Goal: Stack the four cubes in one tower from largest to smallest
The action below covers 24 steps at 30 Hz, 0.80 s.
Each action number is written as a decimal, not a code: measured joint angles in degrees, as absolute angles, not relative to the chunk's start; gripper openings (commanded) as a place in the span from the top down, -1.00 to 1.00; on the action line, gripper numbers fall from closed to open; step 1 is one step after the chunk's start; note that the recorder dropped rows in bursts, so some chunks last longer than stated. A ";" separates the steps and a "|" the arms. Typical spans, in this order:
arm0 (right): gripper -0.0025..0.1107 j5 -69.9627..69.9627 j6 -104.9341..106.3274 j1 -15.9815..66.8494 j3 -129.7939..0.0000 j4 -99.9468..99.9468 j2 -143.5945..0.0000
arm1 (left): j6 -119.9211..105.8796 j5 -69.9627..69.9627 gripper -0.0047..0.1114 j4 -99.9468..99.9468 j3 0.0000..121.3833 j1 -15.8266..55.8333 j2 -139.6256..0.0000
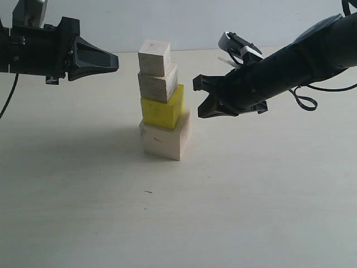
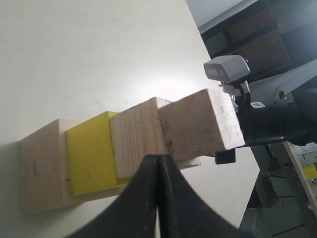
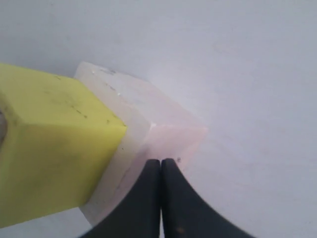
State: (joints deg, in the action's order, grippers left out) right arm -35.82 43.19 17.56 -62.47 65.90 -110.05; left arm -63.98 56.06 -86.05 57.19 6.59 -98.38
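Cubes stand in one tower (image 1: 162,103) near the middle of the table (image 1: 251,201). The big pale wood cube (image 1: 165,142) is at the bottom and the yellow cube (image 1: 162,111) sits on it. The grey-tan wood cube (image 1: 157,85) comes next, and the small pale wood cube (image 1: 153,57) is on top. The job looks done, but the tower could fall. The cubes are not lined up. Each one is turned a bit and slid to one side, so corners stick out and the pile looks crooked. A small bump could tip it. The right end effector (image 1: 201,99) is just beside the yellow cube. Its wrist view shows its two tips pressed together, holding nothing. If that arm swings toward the pile, it may knock the cubes off. The left end effector (image 1: 114,60) is closed and empty too, and it points at the top cube from a little way off. The wood cubes have flat faces and sharp edges. The grey-tan one shows lines of grain, and the big one has a few dark marks. The yellow cube looks painted and smooth, with small scuffs. The table is plain, pale and flat.
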 measured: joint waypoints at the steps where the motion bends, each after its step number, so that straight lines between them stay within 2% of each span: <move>1: 0.96 -35.39 43.04 17.56 -62.47 65.90 -110.16 | -63.98 56.06 0.92 -86.05 57.19 6.59 -98.38; 11: 0.96 -36.41 45.68 17.47 -63.10 71.90 -116.04 | -63.98 56.06 0.92 -86.05 57.19 6.59 -98.38; 24: 0.96 -36.54 52.15 17.47 -63.34 78.67 -116.81 | -63.98 56.06 0.92 -85.80 57.19 6.59 -98.38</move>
State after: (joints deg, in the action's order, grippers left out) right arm -36.54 52.15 17.47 -63.34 78.67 -116.81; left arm -63.98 56.06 -85.80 57.19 6.59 -98.38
